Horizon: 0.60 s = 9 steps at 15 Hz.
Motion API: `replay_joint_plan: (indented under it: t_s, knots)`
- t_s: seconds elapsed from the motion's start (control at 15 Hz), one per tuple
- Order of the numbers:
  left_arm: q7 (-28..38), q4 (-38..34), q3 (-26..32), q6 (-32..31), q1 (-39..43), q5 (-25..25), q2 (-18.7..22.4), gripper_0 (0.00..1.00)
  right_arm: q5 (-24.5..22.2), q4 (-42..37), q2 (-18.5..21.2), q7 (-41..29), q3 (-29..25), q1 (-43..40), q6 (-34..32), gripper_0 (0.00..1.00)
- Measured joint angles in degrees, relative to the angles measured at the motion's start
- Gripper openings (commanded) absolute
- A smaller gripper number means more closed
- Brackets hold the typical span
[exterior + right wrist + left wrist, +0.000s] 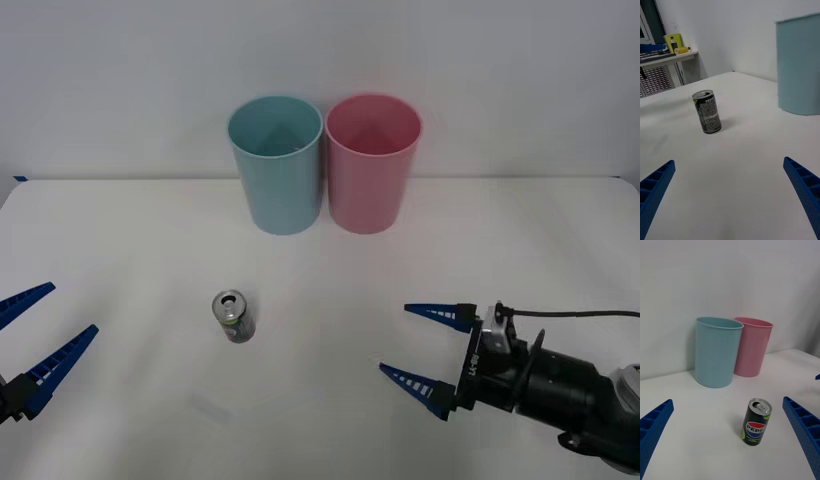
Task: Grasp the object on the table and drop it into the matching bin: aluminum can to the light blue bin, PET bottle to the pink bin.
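Aluminum can (pixel 234 316) is standing ungrasped on the tabletop (pixel 120 240); we are pre-grasp, both end effectors, left (pixel 35 345) and right (pixel 425 347), spread open. Next: close in.

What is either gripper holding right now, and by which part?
Nothing is held. The left gripper and the right gripper are both open, apart from the aluminum can, which stands upright on the table.

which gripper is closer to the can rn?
Roughly even, left slightly nearer. Right gripper open, on the aluminum can's right; left gripper open at the table's left edge. Neither touches it.
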<state>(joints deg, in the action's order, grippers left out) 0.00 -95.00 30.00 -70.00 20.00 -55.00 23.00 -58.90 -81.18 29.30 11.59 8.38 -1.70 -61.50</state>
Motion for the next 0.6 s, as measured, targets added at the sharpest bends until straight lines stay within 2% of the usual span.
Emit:
replay_joint_plan:
  t_s: [0.2,0.6]
  knots:
    - [0.00,0.00,0.00,0.00,0.00,0.00,0.00,1.00,-1.09,-3.91,1.26,-5.42,-6.51,-5.20,-3.97,1.00]
    - [0.00,0.00,0.00,0.00,0.00,0.00,0.00,1.00,-3.77,-14.04,1.67,-15.83,-19.05,-16.16,-6.18,1.00]
